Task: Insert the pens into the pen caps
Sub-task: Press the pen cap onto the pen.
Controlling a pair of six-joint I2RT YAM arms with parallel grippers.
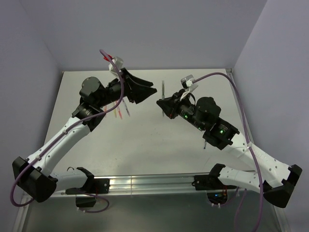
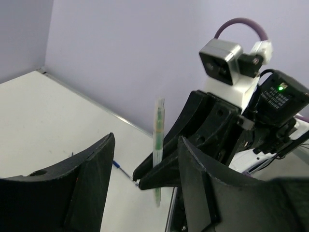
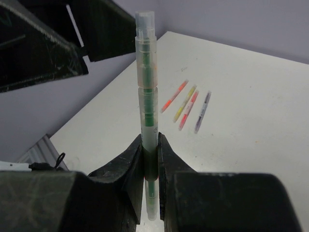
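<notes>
My right gripper [image 3: 150, 140] is shut on a green-clear pen [image 3: 147, 96] and holds it upright above the table. A pale translucent pen cap [image 3: 145, 23] sits on the pen's upper end. From above, the pen [image 1: 163, 90] rises out of the right gripper [image 1: 165, 104]. My left gripper [image 1: 148, 93] is open just to the left of the pen's top, apart from it, with nothing in its jaws. In the left wrist view the pen [image 2: 158, 130] stands beyond the left gripper [image 2: 146, 140]. Orange [image 3: 174, 95], yellow [image 3: 185, 103], red-pink [image 3: 188, 110] and grey [image 3: 202, 111] pens lie side by side on the table.
A blue pen [image 2: 120, 170] lies on the white table [image 1: 145, 145] past the right gripper. The row of pens [image 1: 119, 111] lies under the left forearm. Lilac walls close the back and both sides. A metal rail [image 1: 149, 182] runs along the near edge.
</notes>
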